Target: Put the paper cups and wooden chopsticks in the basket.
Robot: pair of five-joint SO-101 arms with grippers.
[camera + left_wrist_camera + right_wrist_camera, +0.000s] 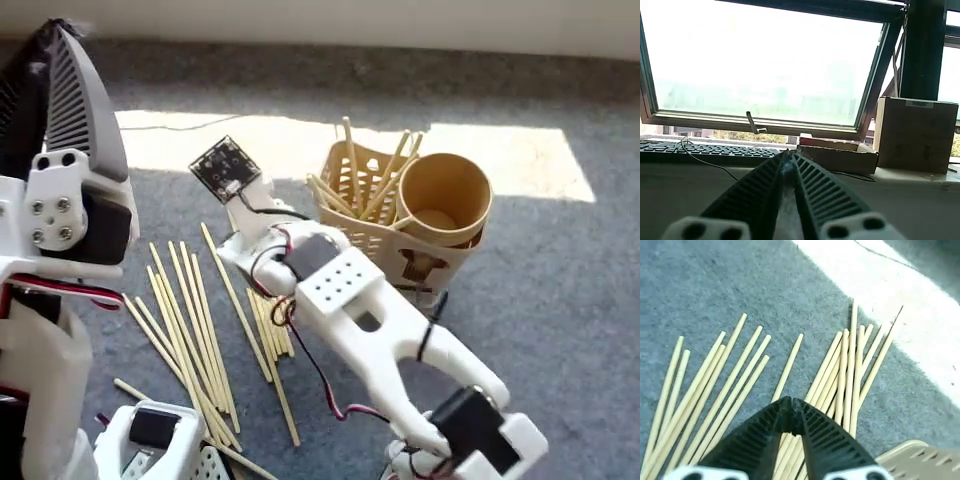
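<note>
Hovering w/ R gripper [791, 409] pinched closed & empty over loose chopsticks [842, 370] beside basket [372, 240]; prob. chopstick pickup, needs opening then lowering.

Office: keyboard [700, 150], grey carpet [560, 300]

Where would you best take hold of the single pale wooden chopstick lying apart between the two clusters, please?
Grip the single pale wooden chopstick near its middle, coming from straight above with the jaws straddling its width. It lies flat on the grey carpet with bare gaps on both sides, so its neighbours should stay clear. The right gripper is shut and would need opening first.
</note>
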